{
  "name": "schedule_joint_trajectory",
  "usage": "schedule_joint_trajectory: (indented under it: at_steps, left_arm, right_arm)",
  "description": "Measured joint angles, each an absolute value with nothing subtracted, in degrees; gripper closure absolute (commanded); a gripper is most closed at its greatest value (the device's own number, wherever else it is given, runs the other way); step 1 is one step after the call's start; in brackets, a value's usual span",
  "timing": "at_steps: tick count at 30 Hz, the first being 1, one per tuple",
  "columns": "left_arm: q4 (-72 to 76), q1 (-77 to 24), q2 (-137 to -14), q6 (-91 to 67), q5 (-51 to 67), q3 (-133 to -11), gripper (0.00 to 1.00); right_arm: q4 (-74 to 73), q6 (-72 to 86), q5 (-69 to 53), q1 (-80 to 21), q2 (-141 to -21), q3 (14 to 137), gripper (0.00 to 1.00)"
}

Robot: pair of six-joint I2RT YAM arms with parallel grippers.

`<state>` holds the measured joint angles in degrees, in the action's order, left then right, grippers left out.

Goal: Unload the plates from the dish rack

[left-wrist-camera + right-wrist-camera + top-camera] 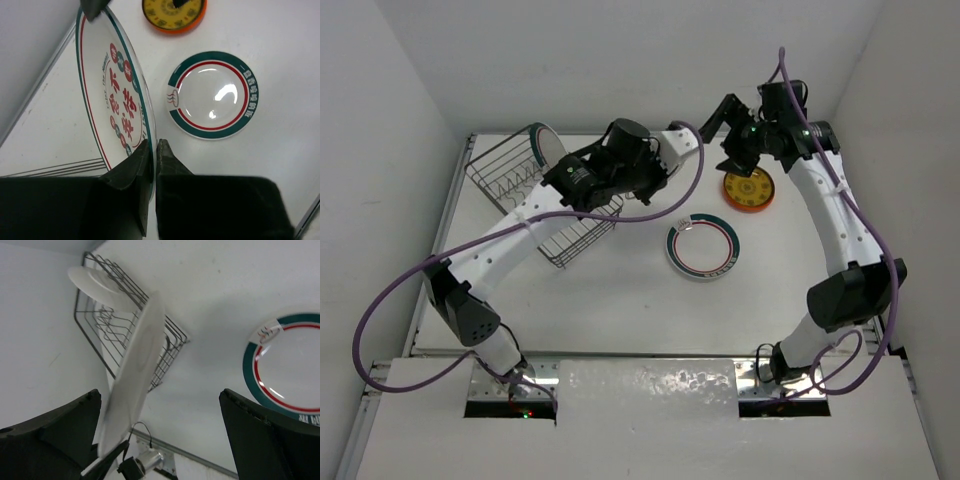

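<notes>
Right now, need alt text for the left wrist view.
The left gripper pinches the rim of a large white banded plate, held on edge and filling the left of the frame. Beyond it a second banded plate lies flat on the white table, and a small yellow-orange plate is cropped by the top edge.

Wht table (620, 310), wht walls (620, 60).

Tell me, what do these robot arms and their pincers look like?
Both the left arm and the right arm have smooth white tube-like links joined by chunky black rounded joints. A purple cable loops loosely along each. The left pincer and the right pincer are black, with two flat, matte fingers apiece.
</notes>
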<state>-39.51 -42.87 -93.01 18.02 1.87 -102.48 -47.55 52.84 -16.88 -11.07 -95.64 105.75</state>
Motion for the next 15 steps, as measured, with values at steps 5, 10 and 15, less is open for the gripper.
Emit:
schedule_joint_trajectory:
  at_steps: [5,10,15]
  left_arm:
    - [-41.47,-44.47,-93.08,22.22,3.55,-102.1,1.0]
    - [-42.63,-46.87,-94.83,23.57,3.42,-101.86,0.98]
    - [-39.94,-49.84,-96.03,23.97,2.13,-99.81,0.97]
  right_arm:
    - [-45.58,53.95,-17.67,-11.0,-93.54,96.2,0.05]
    - [-43.94,54.15,-19.2,-11.0,-92.6,90.26,0.34]
    - [-39.9,55.55,-22.22,-11.0,-90.15,83.05,0.52]
